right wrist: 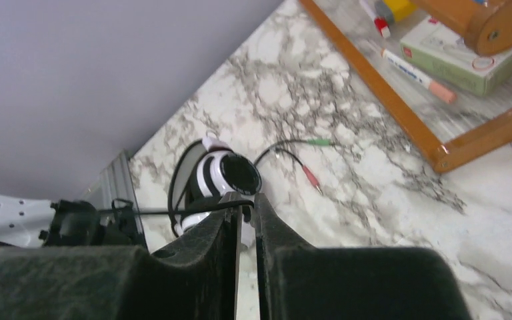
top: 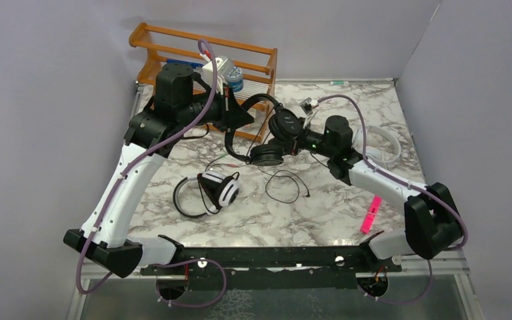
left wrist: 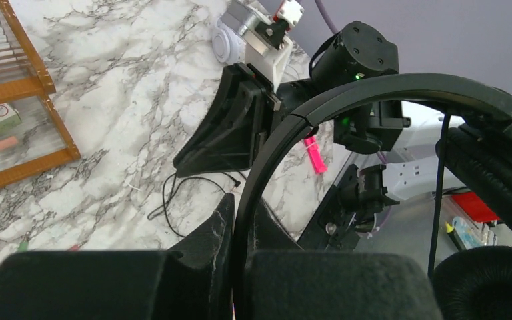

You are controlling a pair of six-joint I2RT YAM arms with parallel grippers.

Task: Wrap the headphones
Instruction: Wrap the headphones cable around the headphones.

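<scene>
The all-black headphones [top: 267,137] hang above the table's middle. My left gripper [top: 247,115] is shut on their headband [left wrist: 347,97], which runs between the jaws in the left wrist view; one ear pad [left wrist: 487,280] shows at lower right. My right gripper [top: 292,145] sits close to the ear cups, with its jaws slightly open at a thin black cord [right wrist: 173,211]. The white headphones with black pads [top: 217,189] lie on the table with their cord wound round them, also in the right wrist view [right wrist: 223,175]. The all-white headphones [top: 385,143] lie at the right behind the right arm.
A wooden rack [top: 173,48] with boxes and pens stands at the back left. A loose loop of black cord [top: 287,187] lies on the marble. Green and red jack plugs [right wrist: 310,160] lie near the rack. A pink object [top: 371,213] lies at the front right.
</scene>
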